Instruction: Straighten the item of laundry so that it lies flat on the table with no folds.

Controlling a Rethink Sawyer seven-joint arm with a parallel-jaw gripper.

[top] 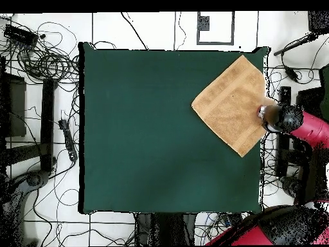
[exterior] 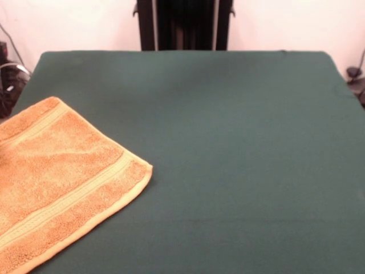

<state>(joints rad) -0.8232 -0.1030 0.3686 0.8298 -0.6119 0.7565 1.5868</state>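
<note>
Over by the desk's (top: 160, 128) right edge in the overhead view sat the towel (top: 231, 106), turned like a diamond, corners pointing up, down, left and right (roughly square, so no real long axis). It lay spread out with no obvious folds, its right corner running past the desk edge. From the front view it filled the lower-left, flat bands (exterior: 68, 197) running diagonally. Gripper (top: 265, 114) was down at that right corner, arm (top: 308, 128) coming from the right; couldn't tell how far open it was.
</note>
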